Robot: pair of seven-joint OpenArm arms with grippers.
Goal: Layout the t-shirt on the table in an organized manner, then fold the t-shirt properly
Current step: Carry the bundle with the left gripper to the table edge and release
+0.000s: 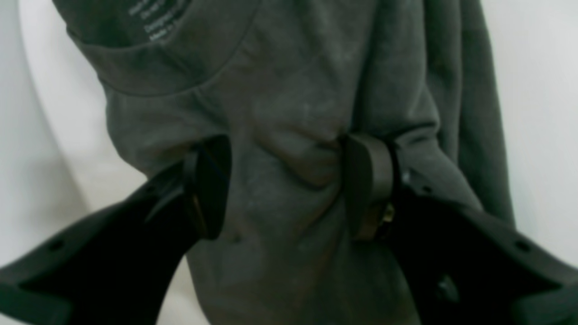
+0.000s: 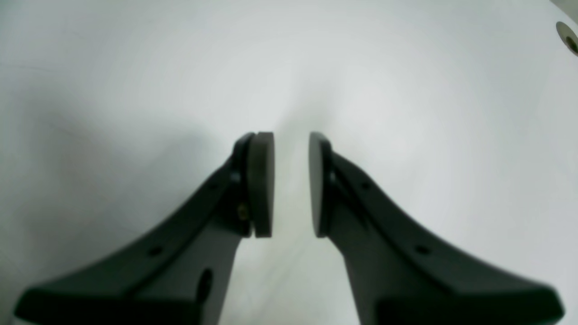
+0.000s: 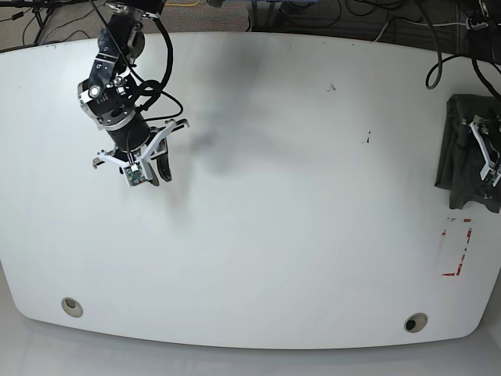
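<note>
Left wrist view: the left gripper (image 1: 289, 185), its black fingers spread wide, straddles a bunched ridge of the soft, wrinkly charcoal-grey cloth t-shirt (image 1: 293, 113); collar at eleven o'clock.

Right wrist view: the right gripper (image 2: 291, 185) hovers released, pads slightly parted, over the glossy white table (image 2: 406, 90).

Base view: the shirt lies crumpled at the table's three o'clock edge, above a small red-outlined rectangle (image 3: 456, 247).

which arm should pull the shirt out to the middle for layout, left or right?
Left. Its tool already straddles a bunch of the t-shirt at the table edge. The right tool hangs over bare table at the far side, holding nothing.
</note>
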